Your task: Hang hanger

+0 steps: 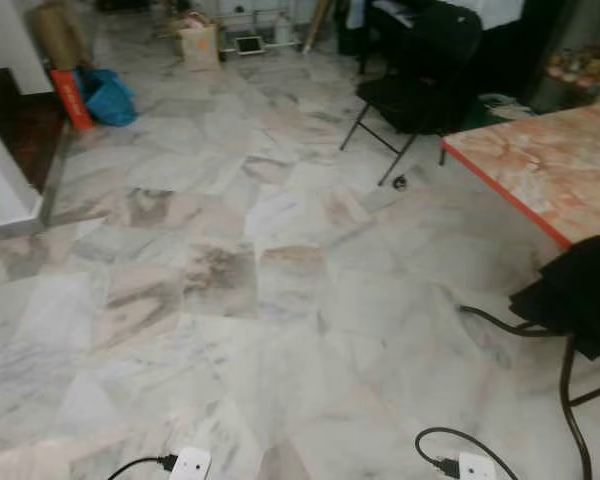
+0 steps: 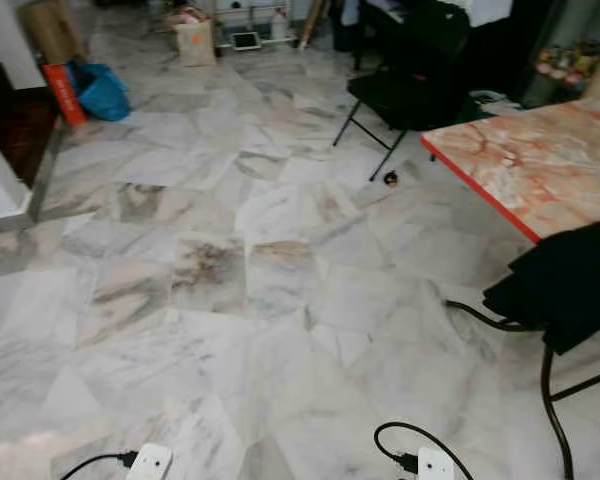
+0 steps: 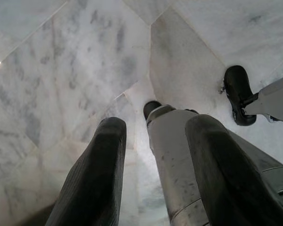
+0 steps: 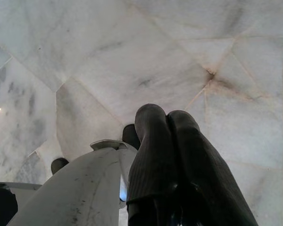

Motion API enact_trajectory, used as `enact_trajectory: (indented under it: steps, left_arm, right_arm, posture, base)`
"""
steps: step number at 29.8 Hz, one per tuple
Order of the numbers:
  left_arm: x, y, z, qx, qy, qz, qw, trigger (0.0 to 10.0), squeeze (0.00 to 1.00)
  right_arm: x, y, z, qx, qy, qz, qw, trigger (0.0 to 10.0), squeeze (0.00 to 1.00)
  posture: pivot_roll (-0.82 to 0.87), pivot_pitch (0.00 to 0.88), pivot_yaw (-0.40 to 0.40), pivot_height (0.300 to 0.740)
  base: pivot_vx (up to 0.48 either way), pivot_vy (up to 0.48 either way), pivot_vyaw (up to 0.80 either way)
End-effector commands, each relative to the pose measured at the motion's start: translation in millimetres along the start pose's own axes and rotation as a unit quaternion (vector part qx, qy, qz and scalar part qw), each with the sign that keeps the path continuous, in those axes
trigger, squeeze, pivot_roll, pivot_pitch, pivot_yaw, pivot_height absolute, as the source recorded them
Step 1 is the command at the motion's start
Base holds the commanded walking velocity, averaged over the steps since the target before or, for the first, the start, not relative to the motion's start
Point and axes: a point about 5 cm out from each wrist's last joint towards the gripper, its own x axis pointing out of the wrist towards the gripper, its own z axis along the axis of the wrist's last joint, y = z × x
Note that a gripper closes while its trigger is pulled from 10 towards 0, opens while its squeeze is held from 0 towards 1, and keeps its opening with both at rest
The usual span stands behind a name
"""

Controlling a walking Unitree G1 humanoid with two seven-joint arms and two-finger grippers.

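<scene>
No hanger visible. Both arms hang over the marble floor [image 1: 230, 280]: left end effector [image 3: 151, 155] fingers apart, right end effector [image 4: 167, 141] fingers pressed together, empty. Orange table [image 1: 550, 165] at right, likely mid-walk.

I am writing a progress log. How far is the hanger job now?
Nothing looks done yet. Both arms hang down over the marble floor: the left gripper has its fingers apart and empty, and the right gripper has its fingers together, holding nothing. A dark garment lies at the table edge. Finding, taking and hanging a hanger all remain.
</scene>
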Motion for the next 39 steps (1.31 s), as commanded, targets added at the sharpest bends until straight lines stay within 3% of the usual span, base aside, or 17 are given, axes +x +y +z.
enact_trajectory:
  steps: [1,7,14,39]
  left_arm:
    - [-1.0,0.0,-5,0.017,0.004,0.0,1.0,10.0,0.0]
    - [-1.4,-0.4,-7,0.005,0.004,0.002,1.0,10.0,0.0]
    - [-0.2,4.1,2,0.029,-0.001,0.001,1.0,10.0,0.0]
    - [0.3,4.7,6,0.031,-0.002,-0.003,0.999,10.0,0.0]
  right_arm:
    - [0.1,0.1,0,-0.003,0.004,-0.001,1.0,10.0,0.0]
    - [0.3,0.2,0,-0.004,0.004,0.0,1.0,10.0,0.0]
    - [-0.1,-0.7,-1,-0.003,0.006,-0.001,1.0,10.0,0.0]
    - [-0.8,-0.5,-5,-0.004,0.009,-0.003,1.0,10.0,0.0]
  posture:
    - [0.0,0.0,0.013,0.74]
    - [0.0,0.0,0.014,0.74]
    - [0.0,0.0,0.014,0.74]
    - [0.0,0.0,0.013,0.74]
  base:
    - [0.0,0.0,-0.78]
    - [0.0,-0.285,-0.78]
    - [0.0,-0.248,-0.78]
    - [0.0,0.0,-0.78]
